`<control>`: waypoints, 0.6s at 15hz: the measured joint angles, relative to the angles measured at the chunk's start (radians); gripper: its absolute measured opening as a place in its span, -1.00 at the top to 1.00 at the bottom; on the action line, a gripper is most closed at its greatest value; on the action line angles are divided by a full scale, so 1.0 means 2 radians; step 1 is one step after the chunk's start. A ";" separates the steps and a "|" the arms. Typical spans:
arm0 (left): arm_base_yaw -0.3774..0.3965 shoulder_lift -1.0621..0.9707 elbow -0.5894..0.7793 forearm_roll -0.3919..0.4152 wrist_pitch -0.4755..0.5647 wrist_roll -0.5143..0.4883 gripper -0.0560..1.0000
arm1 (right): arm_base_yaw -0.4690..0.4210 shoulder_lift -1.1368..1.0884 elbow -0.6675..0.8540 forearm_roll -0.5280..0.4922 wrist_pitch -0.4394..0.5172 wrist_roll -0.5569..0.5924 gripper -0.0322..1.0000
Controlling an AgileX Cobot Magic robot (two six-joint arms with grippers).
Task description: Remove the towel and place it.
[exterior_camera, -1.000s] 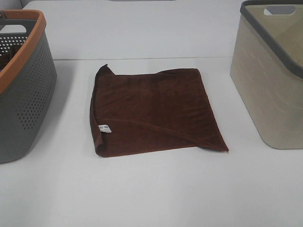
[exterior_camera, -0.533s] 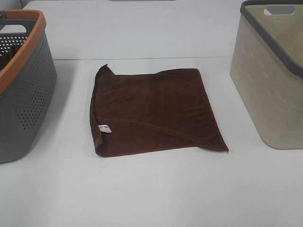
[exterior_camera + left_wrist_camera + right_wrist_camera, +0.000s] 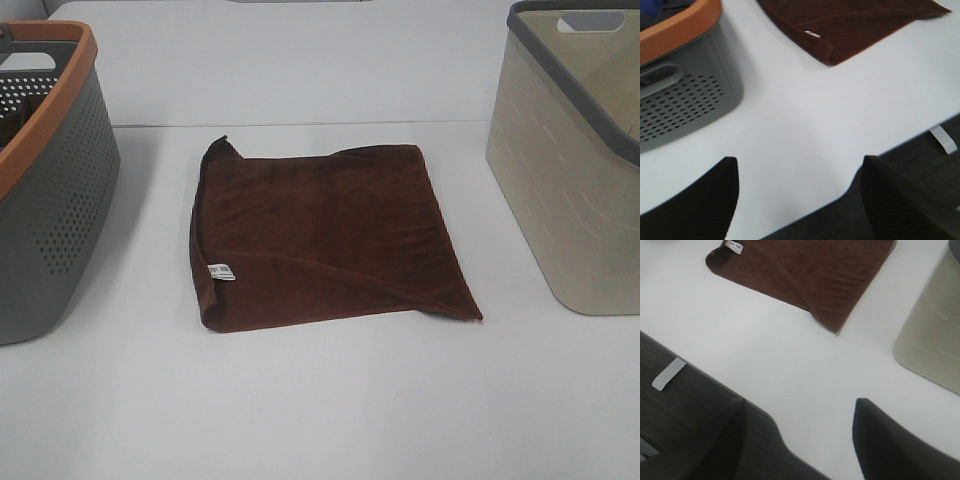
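Note:
The dark brown towel (image 3: pixel 325 235) lies flat on the white table (image 3: pixel 320 400), between the two baskets, with its white tag (image 3: pixel 220 271) at its left edge. It also shows in the left wrist view (image 3: pixel 855 25) and the right wrist view (image 3: pixel 805 270). No gripper shows in the exterior view. My left gripper (image 3: pixel 800 200) is open and empty above the table's front edge, well short of the towel. My right gripper (image 3: pixel 797 440) is open and empty, also at the front edge, apart from the towel.
A grey perforated basket with an orange rim (image 3: pixel 50 180) stands at the left, also in the left wrist view (image 3: pixel 685 90). A beige basket with a grey rim (image 3: pixel 575 170) stands at the right, also in the right wrist view (image 3: pixel 935 340). Dark floor (image 3: pixel 700 405) lies beyond the table's front edge.

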 joint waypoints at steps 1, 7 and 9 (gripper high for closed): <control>0.043 -0.001 0.000 0.000 0.000 0.000 -0.36 | -0.022 0.000 0.000 0.000 0.000 0.000 -0.22; 0.146 -0.069 0.000 0.000 0.001 0.000 -0.36 | -0.109 -0.061 0.000 0.001 -0.001 0.000 -0.22; 0.146 -0.090 0.000 0.000 0.001 0.000 -0.36 | -0.111 -0.081 0.000 0.002 -0.001 0.000 -0.22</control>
